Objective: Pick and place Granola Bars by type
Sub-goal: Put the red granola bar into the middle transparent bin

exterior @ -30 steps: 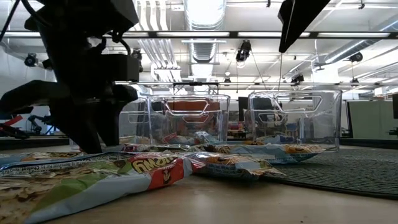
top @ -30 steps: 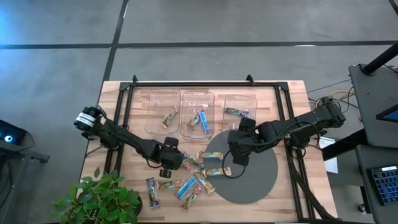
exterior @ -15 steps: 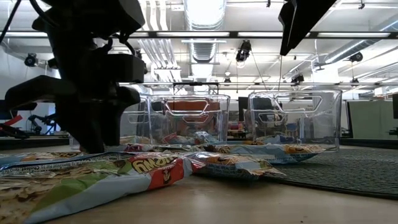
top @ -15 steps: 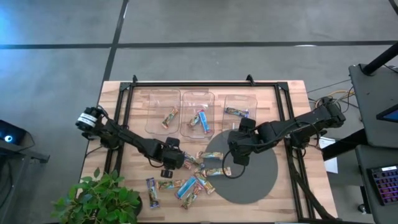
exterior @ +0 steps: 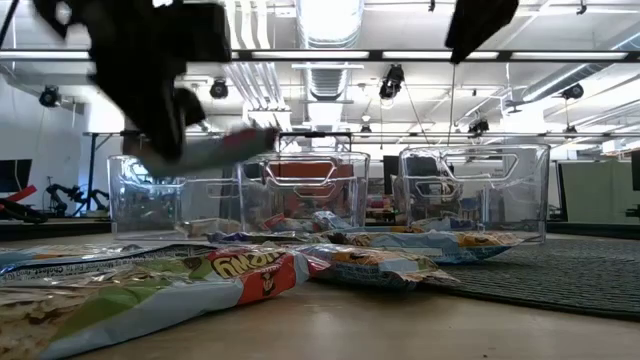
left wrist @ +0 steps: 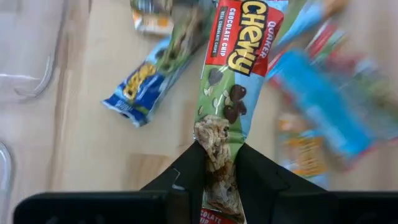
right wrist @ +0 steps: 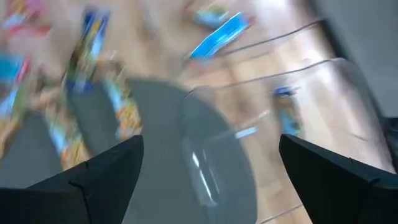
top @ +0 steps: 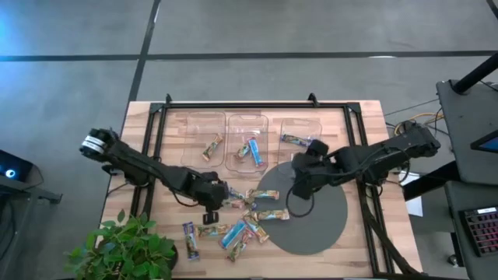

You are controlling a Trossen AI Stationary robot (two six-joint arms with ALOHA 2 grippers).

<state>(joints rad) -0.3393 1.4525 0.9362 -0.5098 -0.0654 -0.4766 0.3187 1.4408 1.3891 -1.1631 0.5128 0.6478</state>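
Note:
My left gripper point(top: 218, 194) is shut on a green Quaker Chewy granola bar point(left wrist: 239, 93), which shows in the low view as a tilted bar point(exterior: 205, 150) above the table. Several more granola bars point(top: 241, 218) lie flat in a loose pile on the wooden table, some of them on the edge of the grey round mat point(top: 319, 225). Each of the three clear bins point(top: 204, 140) point(top: 247, 132) point(top: 299, 128) holds one or two bars. My right gripper point(top: 299, 204) hovers open over the mat, holding nothing. My left gripper pinches the green bar near one end point(left wrist: 214, 140), a finger on each long edge, and the wrapper is squeezed narrower there. The fingers point(left wrist: 186, 171) slant down from the table's left. The bar sticks out ahead of them, tilted and lifted clear of the table.
A potted plant point(top: 128, 249) stands at the table's near left corner. A black frame point(top: 233, 103) runs along the table's far edge and down both sides. Bare wood lies between the bins and the pile.
My left gripper has shut on the green bar in the pile, rolled its wrist and risen. The bar has come off the table and now hangs tilted at the height of the bins' rims. The other bars lie as before.

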